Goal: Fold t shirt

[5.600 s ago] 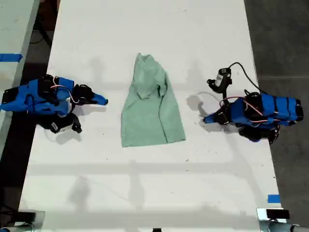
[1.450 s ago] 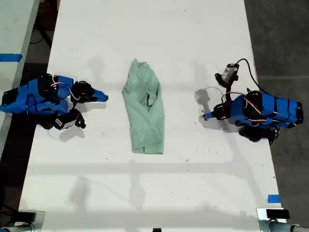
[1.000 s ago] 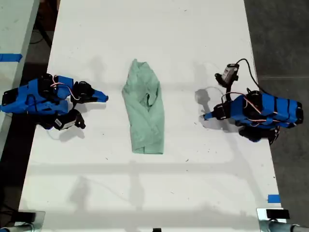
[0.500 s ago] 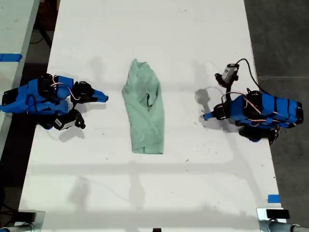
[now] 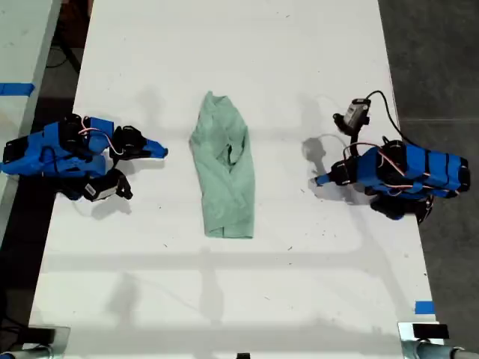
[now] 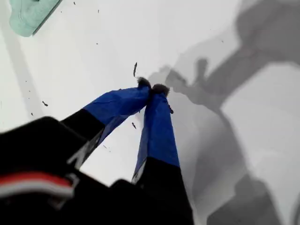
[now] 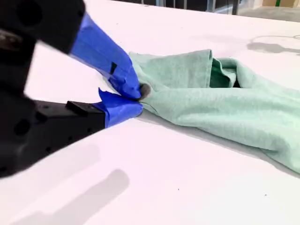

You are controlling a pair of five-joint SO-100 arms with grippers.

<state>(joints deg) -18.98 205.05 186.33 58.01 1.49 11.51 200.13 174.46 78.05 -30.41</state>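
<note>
The pale mint-green t shirt lies in a narrow lengthwise fold at the middle of the white table, with a dark opening near its middle. My first gripper rests shut on the table at the exterior view's right, well apart from the shirt. In its wrist view the blue tips meet on nothing, and only a corner of the t shirt shows. My second gripper is at the exterior view's left, shut, a short gap from the shirt's edge. Its wrist view shows the tips pressed together before the t shirt.
A black cable loops above the arm at the exterior view's right. A blue tape mark sits near the table's edge at the lower right of the exterior view. Dark floor borders the table there. A second surface with blue tape stands at the left.
Since 5.6 s ago the shirt has gone from a wide spread to a narrow fold. Over the last second nothing has moved.
</note>
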